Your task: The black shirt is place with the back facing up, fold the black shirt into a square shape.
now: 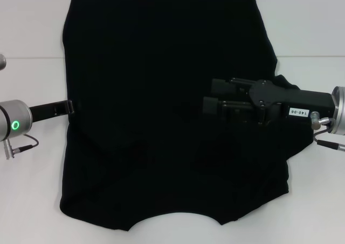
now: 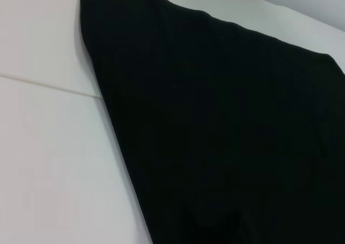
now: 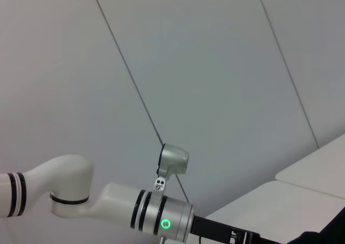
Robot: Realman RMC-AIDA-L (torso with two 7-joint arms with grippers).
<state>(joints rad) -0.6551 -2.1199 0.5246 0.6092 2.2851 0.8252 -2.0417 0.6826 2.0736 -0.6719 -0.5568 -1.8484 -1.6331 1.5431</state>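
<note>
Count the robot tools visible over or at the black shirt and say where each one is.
2. The right tool lies over the black shirt, reaching in from its right side. The left tool sits at the shirt's left edge, its tip hard to tell from the cloth.

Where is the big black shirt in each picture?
Head view: the black shirt fills the middle of the white table.
Left wrist view: it covers most of the picture, beside bare table.
Right wrist view: only a dark sliver shows at the lower right corner.
Shared landmark: the table's seam line.
</note>
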